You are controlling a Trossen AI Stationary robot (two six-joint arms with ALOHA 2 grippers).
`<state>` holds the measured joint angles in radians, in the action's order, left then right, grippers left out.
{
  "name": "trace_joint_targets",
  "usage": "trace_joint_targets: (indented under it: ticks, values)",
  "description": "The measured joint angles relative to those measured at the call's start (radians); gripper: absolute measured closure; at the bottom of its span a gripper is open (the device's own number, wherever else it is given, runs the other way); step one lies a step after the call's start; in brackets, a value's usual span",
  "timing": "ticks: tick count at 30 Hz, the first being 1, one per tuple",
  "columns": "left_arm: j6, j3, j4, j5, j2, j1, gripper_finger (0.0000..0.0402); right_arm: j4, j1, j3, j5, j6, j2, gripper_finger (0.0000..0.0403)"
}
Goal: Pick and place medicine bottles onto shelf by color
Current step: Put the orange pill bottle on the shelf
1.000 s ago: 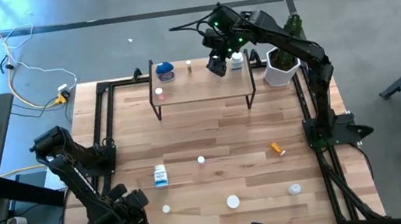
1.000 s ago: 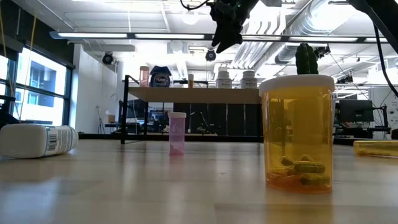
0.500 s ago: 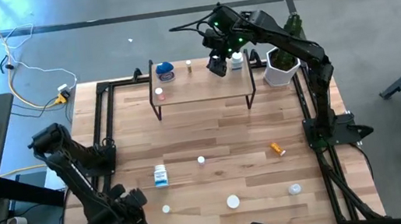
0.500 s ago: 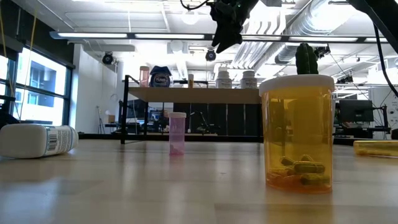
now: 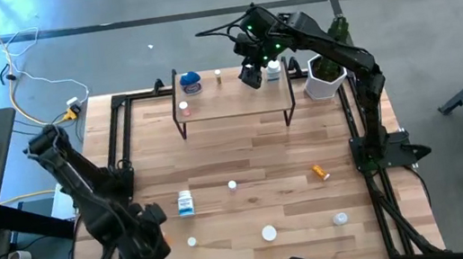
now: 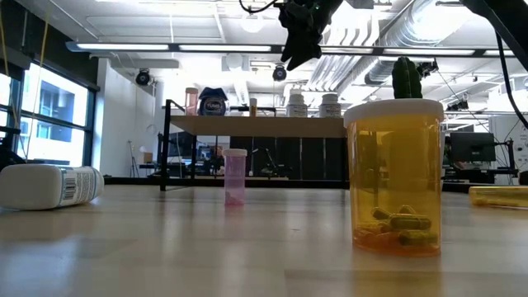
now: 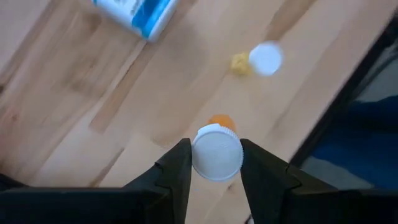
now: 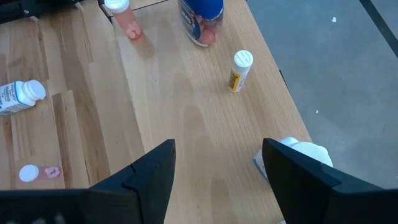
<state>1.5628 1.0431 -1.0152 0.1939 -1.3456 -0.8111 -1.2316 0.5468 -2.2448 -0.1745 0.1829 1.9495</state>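
Observation:
My left gripper [image 5: 150, 241] is near the table's front left corner, shut on an orange bottle with a white cap [image 7: 216, 152]. My right gripper [image 5: 250, 76] hovers open and empty over the shelf [image 5: 232, 100], beside a white bottle [image 8: 303, 153]. On the shelf stand a blue-lidded jar [image 5: 190, 82], a pinkish vial [image 5: 184, 109], a small yellow vial [image 5: 218, 77] and a white bottle [image 5: 273, 71]. On the table a blue-labelled white bottle [image 5: 186, 203] and an orange bottle [image 5: 320, 171] lie on their sides. Several small bottles stand upright. My left gripper pinches the orange bottle's white cap [image 7: 200, 163] between its two fingers, one finger on each side of the cap. The fingers come from above and point down. The orange body hangs below the cap; whether its base is clear of the table does not show.
A white pot with a green plant [image 5: 324, 76] stands right of the shelf. White-capped bottles stand near the front edge [image 5: 192, 241] [image 5: 269, 232] [image 5: 341, 218], and a pinkish vial [image 5: 232, 185] at mid table. Black frame rails [image 5: 119, 136] run along the table's sides.
My left gripper has moved a little toward the table's far edge, and its arm's elbow has swung toward the far left. My right arm has kept still over the shelf.

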Motion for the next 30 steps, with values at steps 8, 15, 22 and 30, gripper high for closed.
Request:
trace_joint_targets:
  ticks: [8,15,22,30]
  values:
    - [-0.160,0.000,-0.001,0.084,0.144,0.151,0.0289,0.000,0.000,0.000,0.000,-0.001,0.000,0.0171]
    - [-0.444,0.000,-0.001,0.079,0.230,0.347,0.0289,0.000,0.000,0.000,0.000,-0.012,0.000,0.0171]
    - [-0.720,0.000,-0.001,0.035,0.293,0.562,0.0289,0.000,0.000,0.000,0.000,-0.059,0.000,0.0171]
    - [-1.023,0.000,0.005,-0.058,0.318,0.811,0.0289,-0.006,-0.035,0.000,-0.002,-0.101,-0.047,0.0171]
